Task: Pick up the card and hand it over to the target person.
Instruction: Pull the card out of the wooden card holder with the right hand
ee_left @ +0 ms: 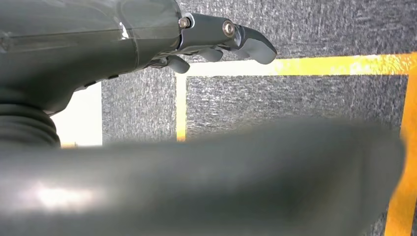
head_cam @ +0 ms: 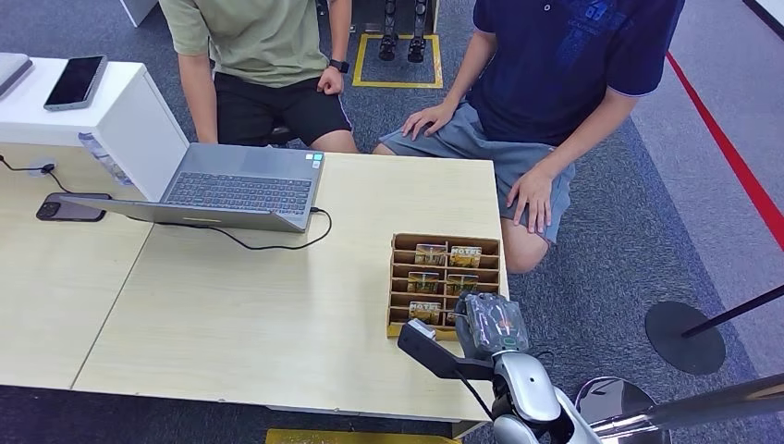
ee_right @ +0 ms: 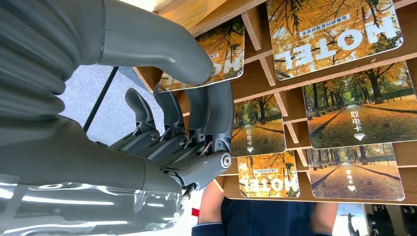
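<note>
A wooden card box (head_cam: 398, 277) stands near the table's right front corner, its slots holding several autumn-photo hotel cards (head_cam: 449, 255). My right hand (head_cam: 495, 324) is over the box's near right corner. In the right wrist view the thumb (ee_right: 162, 46) lies across the face of one hotel card (ee_right: 223, 44), and the dark fingers (ee_right: 216, 118) curl just past its edge at the dividers of the box (ee_right: 265, 69). Whether they pinch the card is unclear. My left hand (ee_left: 221, 37) hangs over the carpet with nothing in it.
Two people sit across the table: one in a navy shirt (head_cam: 555, 74) behind the box, one in green (head_cam: 259, 37) further left. An open laptop (head_cam: 240, 190) with a cable, a phone (head_cam: 72, 210) and a white cabinet (head_cam: 102, 111) are at the left. A stanchion base (head_cam: 684, 338) stands on the right.
</note>
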### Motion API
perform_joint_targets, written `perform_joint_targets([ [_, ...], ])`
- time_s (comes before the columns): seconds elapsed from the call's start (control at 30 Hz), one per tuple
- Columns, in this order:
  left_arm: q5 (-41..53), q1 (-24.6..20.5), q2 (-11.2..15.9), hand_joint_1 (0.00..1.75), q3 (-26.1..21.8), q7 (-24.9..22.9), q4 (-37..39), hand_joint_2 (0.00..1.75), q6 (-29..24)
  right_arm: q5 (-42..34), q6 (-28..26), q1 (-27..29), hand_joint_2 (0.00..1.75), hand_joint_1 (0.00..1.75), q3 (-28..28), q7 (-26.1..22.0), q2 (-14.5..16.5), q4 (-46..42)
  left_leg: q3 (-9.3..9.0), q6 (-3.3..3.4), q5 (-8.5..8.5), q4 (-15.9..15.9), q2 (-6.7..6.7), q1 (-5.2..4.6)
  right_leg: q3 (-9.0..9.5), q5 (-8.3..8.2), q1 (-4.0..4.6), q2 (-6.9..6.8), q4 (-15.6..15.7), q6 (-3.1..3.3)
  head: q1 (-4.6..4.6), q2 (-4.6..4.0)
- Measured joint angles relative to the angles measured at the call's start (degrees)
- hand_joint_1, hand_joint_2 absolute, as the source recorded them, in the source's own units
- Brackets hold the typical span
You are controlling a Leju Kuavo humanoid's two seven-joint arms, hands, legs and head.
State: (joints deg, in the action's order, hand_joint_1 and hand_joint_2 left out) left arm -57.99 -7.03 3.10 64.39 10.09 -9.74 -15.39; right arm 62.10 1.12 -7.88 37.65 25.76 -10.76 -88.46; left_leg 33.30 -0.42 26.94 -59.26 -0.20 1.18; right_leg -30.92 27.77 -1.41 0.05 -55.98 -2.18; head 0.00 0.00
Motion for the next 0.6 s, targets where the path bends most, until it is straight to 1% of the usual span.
perform_joint_targets([
  [0.07, 0.0, 0.0, 0.0, 0.0, 0.0, -0.4, 0.2, 1.75, -0.3, -0.2, -0.2, -0.2, 1.75, 1.34, 0.1, -0.2, 0.0, 0.3, 0.02, -0.01, 0.0, 0.0, -0.01, 0.0, -0.02, 0.01, -0.01, -0.01, 0.0, -0.02, 0.0, 0.0],
  [0.2, -1.4, 0.1, 0.3, 0.0, -1.2, -1.4, -0.1, 1.75, 1.2, -0.3, -0.4, -0.4, 1.75, 1.34, 0.2, -0.4, 0.1, 0.4, 0.0, 0.0, 0.0, 0.0, 0.0, 0.0, 0.0, 0.01, 0.0, 0.0, 0.0, 0.0, 0.0, 0.0],
  [0.43, -2.0, 0.2, 0.2, 0.0, -2.2, 0.2, -0.1, 1.75, 2.8, -0.6, -1.0, -0.4, 1.75, 1.34, 0.3, -0.8, -0.1, 0.5, -0.04, 0.02, 0.0, 0.0, 0.02, 0.0, 0.03, -0.01, 0.01, 0.01, 0.0, 0.04, 0.0, 0.0],
  [0.6, -2.2, 0.2, 0.0, 0.0, -2.5, -0.1, 0.0, 1.75, 2.4, -0.3, -2.9, 0.2, 1.75, 1.34, -0.6, -0.7, -0.8, -2.4, -0.03, 0.01, 0.0, 0.0, 0.01, 0.0, 0.02, -0.01, 0.0, 0.0, 0.0, 0.03, 0.0, 0.0],
])
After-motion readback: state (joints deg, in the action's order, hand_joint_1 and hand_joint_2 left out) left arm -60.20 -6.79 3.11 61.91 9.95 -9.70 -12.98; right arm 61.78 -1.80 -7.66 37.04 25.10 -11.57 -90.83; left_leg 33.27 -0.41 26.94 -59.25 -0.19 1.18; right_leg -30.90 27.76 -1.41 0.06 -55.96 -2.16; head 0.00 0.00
